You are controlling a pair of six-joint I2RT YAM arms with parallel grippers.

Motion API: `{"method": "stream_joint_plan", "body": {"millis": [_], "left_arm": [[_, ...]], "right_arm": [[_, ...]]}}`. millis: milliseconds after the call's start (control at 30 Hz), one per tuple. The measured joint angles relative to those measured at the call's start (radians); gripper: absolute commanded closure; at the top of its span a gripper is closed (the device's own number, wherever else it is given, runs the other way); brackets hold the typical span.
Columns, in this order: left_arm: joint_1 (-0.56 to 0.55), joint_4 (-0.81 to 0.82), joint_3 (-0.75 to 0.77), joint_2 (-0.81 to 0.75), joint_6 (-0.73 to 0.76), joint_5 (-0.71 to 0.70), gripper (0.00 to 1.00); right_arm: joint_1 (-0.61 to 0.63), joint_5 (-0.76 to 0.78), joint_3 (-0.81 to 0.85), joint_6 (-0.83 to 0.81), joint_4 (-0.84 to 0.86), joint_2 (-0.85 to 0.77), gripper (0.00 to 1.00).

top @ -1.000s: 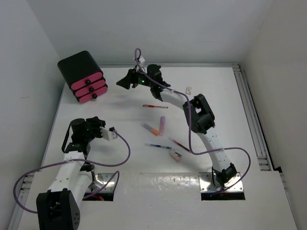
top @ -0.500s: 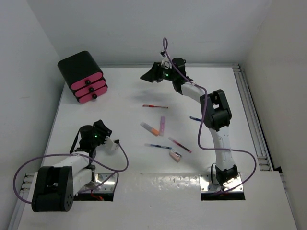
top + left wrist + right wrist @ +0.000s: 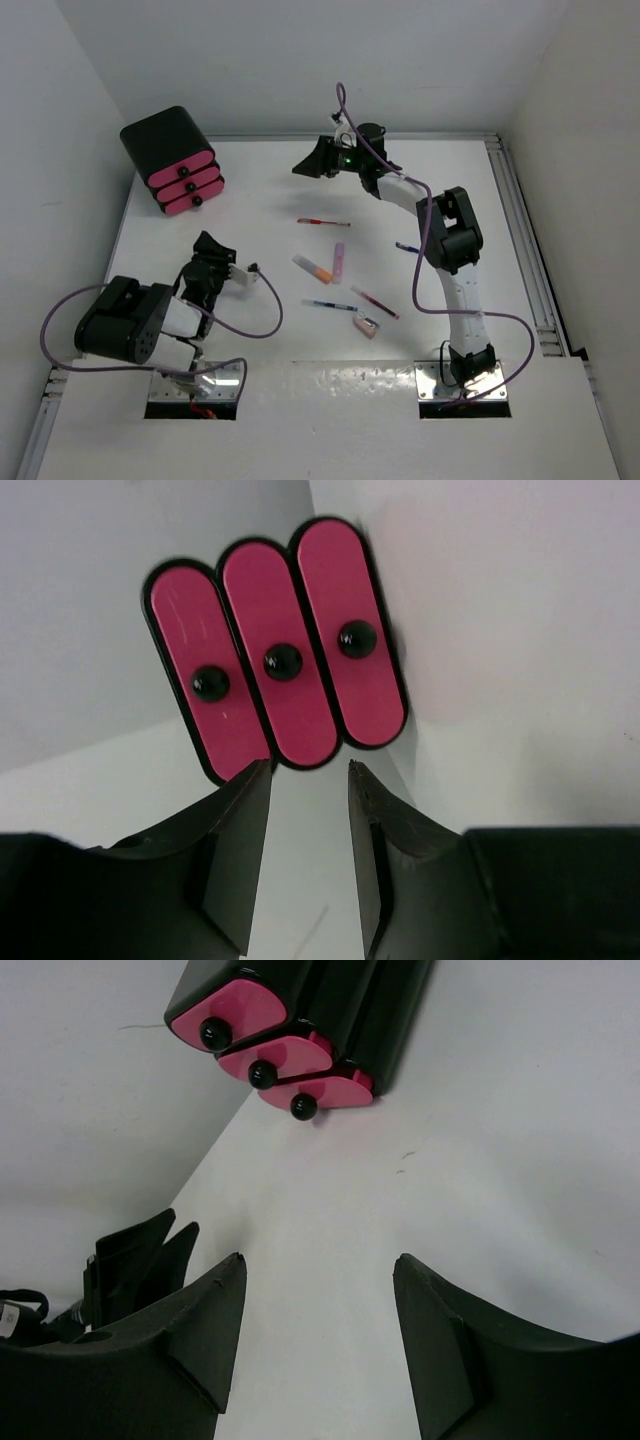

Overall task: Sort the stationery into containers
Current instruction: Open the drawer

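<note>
The black cabinet [image 3: 163,138] stands at the far left with three pink drawers [image 3: 186,186], all looking shut; they also show in the left wrist view [image 3: 283,695] and the right wrist view [image 3: 275,1055]. Loose on the table lie a red pen [image 3: 323,221], a lilac marker [image 3: 339,262], an orange-and-white marker [image 3: 313,268], a blue pen [image 3: 330,305], another red pen [image 3: 373,301], a pinkish eraser [image 3: 367,325] and a small blue item [image 3: 407,246]. My left gripper [image 3: 207,243] [image 3: 308,770] is open and empty, facing the drawers. My right gripper [image 3: 305,165] [image 3: 320,1260] is open and empty, raised at the table's far side.
White walls close in the table at the left, back and right. A metal rail [image 3: 525,250] runs along the right edge. Purple cables [image 3: 245,325] loop round both arms. The left gripper's fingers show in the right wrist view [image 3: 140,1260].
My left arm has folded back toward its base, and its gripper now sits further from the base. My right gripper swung right from beside the cabinet, then held almost still.
</note>
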Motion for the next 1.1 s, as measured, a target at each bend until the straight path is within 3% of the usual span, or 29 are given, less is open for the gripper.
{"method": "stream_joint_plan", "body": {"millis": [200,367,500,667,933,1100], "left_arm": [[-0.021,0.138,0.001,0.158,-0.149,-0.137,0.59],[-0.062,0.161,0.026,0.297,-0.206,-0.234,0.60],[-0.095,0.164,0.030,0.319,-0.232,-0.293,0.60],[-0.107,0.167,0.031,0.233,-0.245,-0.334,0.59],[-0.150,0.196,0.037,-0.039,-0.323,-0.398,0.56],[-0.175,0.193,0.005,-0.060,-0.346,-0.428,0.58]], "right_arm": [[-0.001,-0.003,0.000,-0.005,-0.013,0.000,0.39],[-0.001,-0.004,0.000,-0.014,-0.024,0.000,0.39],[-0.003,-0.004,-0.001,-0.033,-0.046,0.000,0.39],[-0.013,-0.004,-0.034,-0.061,-0.103,-0.037,0.39],[-0.084,0.007,-0.101,-0.160,-0.206,-0.190,0.38],[-0.124,0.037,-0.101,-0.238,-0.312,-0.254,0.37]]}}
